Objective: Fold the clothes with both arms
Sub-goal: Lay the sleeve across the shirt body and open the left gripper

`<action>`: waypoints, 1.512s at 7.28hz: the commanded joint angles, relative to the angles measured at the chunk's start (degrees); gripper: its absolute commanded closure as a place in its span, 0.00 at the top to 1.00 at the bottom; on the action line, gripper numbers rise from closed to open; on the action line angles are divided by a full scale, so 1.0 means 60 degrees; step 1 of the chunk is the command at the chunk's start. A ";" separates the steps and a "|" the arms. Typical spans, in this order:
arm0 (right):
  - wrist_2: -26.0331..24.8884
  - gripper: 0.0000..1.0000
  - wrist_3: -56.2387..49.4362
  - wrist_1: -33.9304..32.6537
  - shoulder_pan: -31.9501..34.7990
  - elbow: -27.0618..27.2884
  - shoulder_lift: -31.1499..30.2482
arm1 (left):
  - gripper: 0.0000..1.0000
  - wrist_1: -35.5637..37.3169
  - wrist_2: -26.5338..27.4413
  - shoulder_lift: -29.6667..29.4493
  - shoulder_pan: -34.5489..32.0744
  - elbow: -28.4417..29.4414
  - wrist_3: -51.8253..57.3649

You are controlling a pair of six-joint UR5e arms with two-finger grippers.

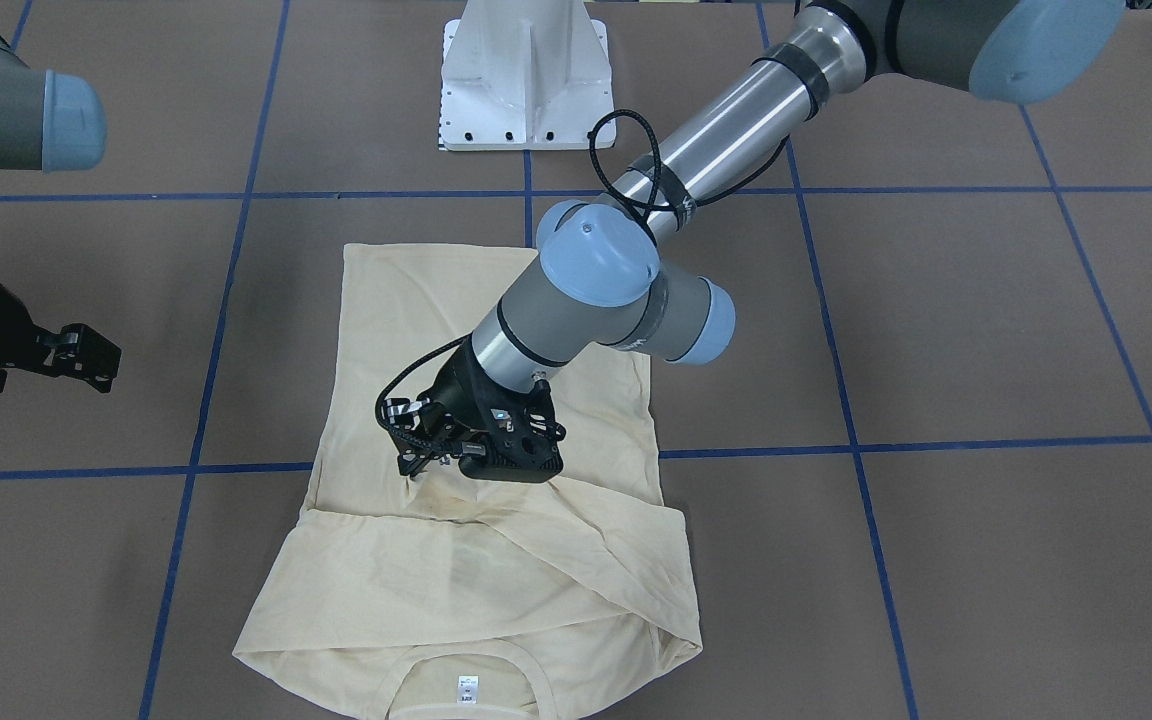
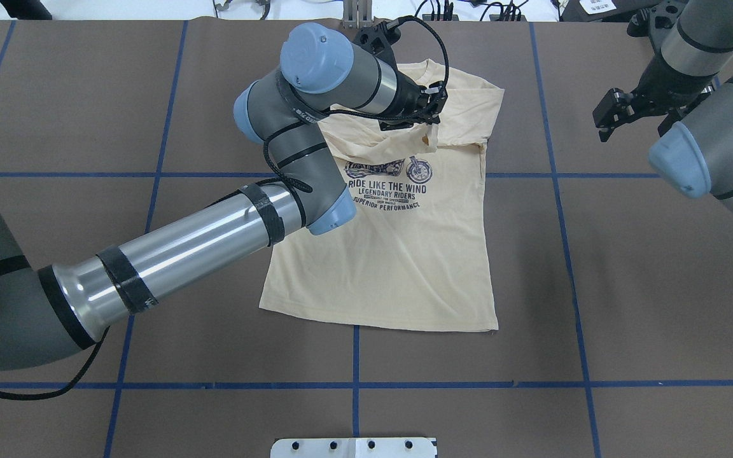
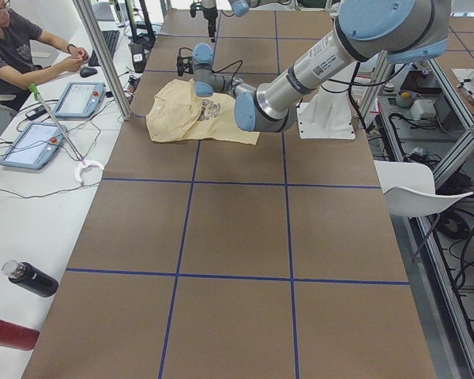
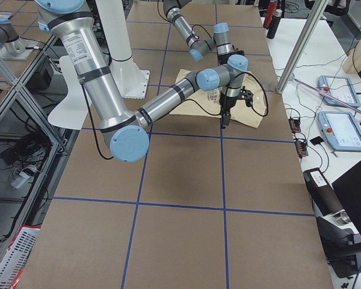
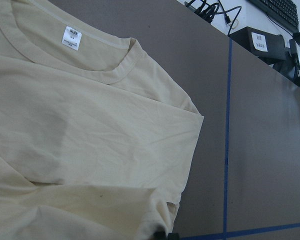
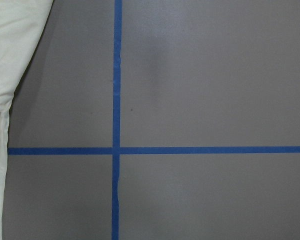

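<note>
The cream-yellow T-shirt (image 2: 417,254) lies flat on the brown table with its navy print (image 2: 389,184) facing up. Its collar and white neck label (image 1: 467,688) are at the far end from the robot's base, and a sleeve is folded across the chest (image 1: 536,560). My left arm reaches over the shirt. The left gripper (image 2: 433,117) is shut on a small peak of cloth (image 2: 431,135) near the chest, lifted a little off the table. One dark fingertip (image 5: 162,234) shows at the cloth's edge. My right gripper (image 2: 605,124) hangs open and empty above bare table, well off the shirt's side.
The white pedestal base (image 1: 524,80) stands at the robot's edge of the table. Blue tape lines (image 6: 115,150) grid the brown surface. Beside the far table edge, a person (image 3: 16,47) sits at a white bench with tablets (image 3: 33,144), and metal poles (image 3: 103,55) stand there.
</note>
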 commanded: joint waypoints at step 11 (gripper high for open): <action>0.0380 1.00 0.0033 0.0557 0.0003 -0.0439 0.0300 | 1.00 0.0030 0.0274 0.0030 0.0549 -0.0525 -0.0012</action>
